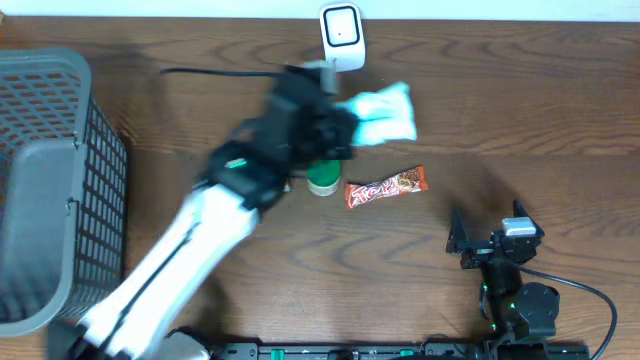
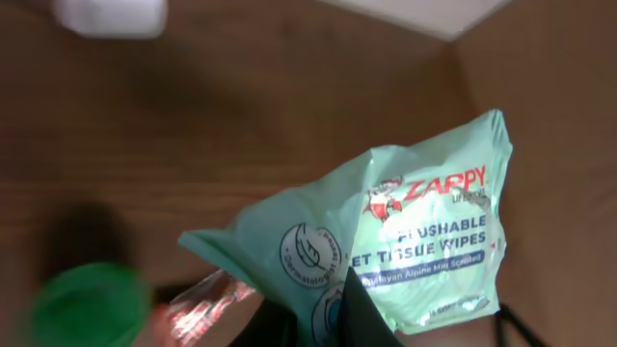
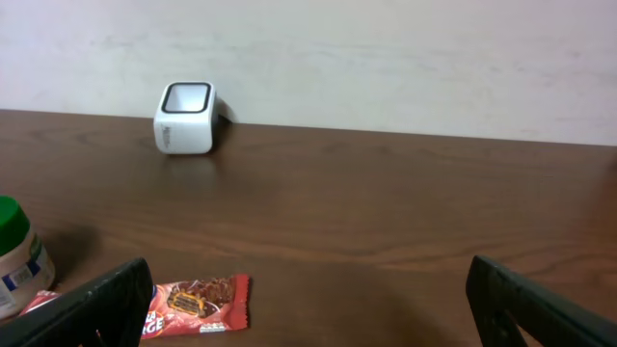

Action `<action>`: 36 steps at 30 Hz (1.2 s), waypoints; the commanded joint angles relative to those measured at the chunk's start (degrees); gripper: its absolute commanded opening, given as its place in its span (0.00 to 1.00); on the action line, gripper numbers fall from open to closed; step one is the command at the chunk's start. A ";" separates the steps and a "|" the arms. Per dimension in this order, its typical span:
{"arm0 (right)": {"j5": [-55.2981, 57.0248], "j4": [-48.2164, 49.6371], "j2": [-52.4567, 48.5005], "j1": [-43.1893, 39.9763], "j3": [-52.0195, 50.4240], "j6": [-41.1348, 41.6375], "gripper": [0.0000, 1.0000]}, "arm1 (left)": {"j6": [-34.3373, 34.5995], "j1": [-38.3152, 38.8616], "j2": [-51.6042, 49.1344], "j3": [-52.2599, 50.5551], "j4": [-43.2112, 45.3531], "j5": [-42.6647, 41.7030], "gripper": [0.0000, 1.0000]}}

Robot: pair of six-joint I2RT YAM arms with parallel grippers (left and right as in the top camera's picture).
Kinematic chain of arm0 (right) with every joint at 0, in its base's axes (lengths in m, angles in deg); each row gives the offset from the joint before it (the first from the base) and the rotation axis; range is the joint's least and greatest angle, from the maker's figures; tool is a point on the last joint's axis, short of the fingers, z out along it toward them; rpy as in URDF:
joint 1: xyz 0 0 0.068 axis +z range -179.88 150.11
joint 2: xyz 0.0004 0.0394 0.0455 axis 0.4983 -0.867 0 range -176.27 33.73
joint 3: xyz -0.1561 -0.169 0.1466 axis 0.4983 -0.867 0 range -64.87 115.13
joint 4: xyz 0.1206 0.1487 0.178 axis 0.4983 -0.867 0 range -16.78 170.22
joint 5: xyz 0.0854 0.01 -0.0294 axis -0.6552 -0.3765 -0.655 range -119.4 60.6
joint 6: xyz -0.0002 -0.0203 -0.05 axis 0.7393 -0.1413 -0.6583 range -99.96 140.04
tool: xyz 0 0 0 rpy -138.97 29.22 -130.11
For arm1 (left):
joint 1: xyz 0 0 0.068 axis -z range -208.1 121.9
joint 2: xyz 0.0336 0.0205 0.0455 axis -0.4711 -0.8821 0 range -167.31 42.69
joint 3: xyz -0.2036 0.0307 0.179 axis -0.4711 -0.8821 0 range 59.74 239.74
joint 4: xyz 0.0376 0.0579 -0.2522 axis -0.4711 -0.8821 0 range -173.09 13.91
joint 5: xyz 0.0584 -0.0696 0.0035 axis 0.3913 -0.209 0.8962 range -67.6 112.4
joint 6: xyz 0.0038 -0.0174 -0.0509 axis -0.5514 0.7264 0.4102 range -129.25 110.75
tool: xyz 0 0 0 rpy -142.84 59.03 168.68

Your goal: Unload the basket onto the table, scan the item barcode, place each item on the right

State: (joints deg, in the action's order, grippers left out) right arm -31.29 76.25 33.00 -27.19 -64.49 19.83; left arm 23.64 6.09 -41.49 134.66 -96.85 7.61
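Observation:
A pale green pack of flushable wipes [image 1: 385, 112] [image 2: 415, 226] is pinched at one edge by my left gripper [image 1: 335, 128] [image 2: 323, 310], which is shut on it. Its printed front faces the wrist camera. The pack hangs just in front of the white barcode scanner [image 1: 341, 35] [image 3: 185, 118] at the table's far edge; in the left wrist view the scanner [image 2: 108, 14] is a blur at top left. No barcode shows on the pack. My right gripper [image 1: 490, 240] [image 3: 308, 313] rests open near the front right, with nothing between its fingers.
A red candy bar [image 1: 386, 187] [image 3: 198, 304] and a small green-lidded jar [image 1: 322, 180] [image 3: 14, 255] lie mid-table beside the left arm. A grey mesh basket [image 1: 50, 180] stands at the left. My left arm's black cable [image 1: 215, 72] runs along the back.

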 commanded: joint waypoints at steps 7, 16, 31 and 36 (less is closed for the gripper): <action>-0.07 -0.17 0.24 0.87 -0.07 0.81 0.99 | -0.70 10.84 -23.91 0.31 17.25 -2.54 0.07; -0.07 -0.17 0.24 0.87 -0.07 0.83 0.99 | 1.81 14.64 -35.01 0.31 26.40 -9.03 0.07; -0.07 -0.17 0.24 0.87 -0.07 0.81 0.99 | 16.98 13.20 -36.81 0.31 12.20 12.52 0.07; -0.07 -0.17 0.24 0.87 -0.07 0.81 0.99 | 22.32 10.69 -36.81 0.31 12.63 15.89 0.07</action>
State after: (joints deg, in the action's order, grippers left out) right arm -31.29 76.25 33.00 -27.19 -64.49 19.83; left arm 40.69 19.51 -77.29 135.64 -83.08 14.54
